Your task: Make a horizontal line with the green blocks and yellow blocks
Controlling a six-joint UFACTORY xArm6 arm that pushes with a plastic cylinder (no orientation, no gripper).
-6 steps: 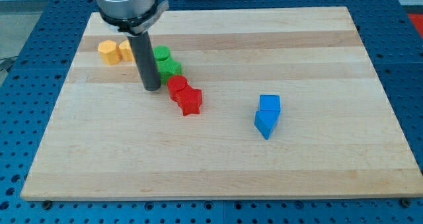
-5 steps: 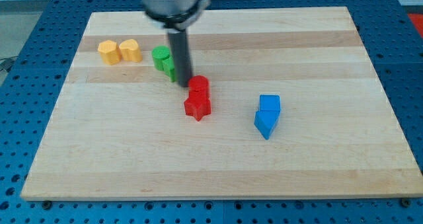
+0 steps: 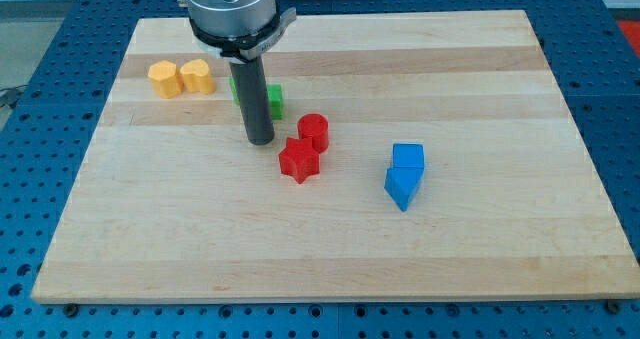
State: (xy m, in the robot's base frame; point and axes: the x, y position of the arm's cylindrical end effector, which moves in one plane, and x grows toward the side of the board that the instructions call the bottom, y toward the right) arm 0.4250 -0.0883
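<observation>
Two yellow blocks (image 3: 165,79) (image 3: 198,77) sit side by side at the view's upper left of the wooden board (image 3: 330,229). Two green blocks lie just right of them, mostly hidden behind my rod; one shows at its right side (image 3: 274,101), the other only as a sliver at its left (image 3: 235,87). My tip (image 3: 260,139) rests on the board just below the green blocks and left of the red ones.
A red cylinder (image 3: 313,132) and a red star-shaped block (image 3: 299,160) lie right of my tip. Two blue blocks (image 3: 408,158) (image 3: 401,186) sit together at the view's centre right.
My rod swung right, pushing the red blocks away to the right of the green ones, then came back left. The green blocks shifted slightly. Yellow and blue blocks have not moved.
</observation>
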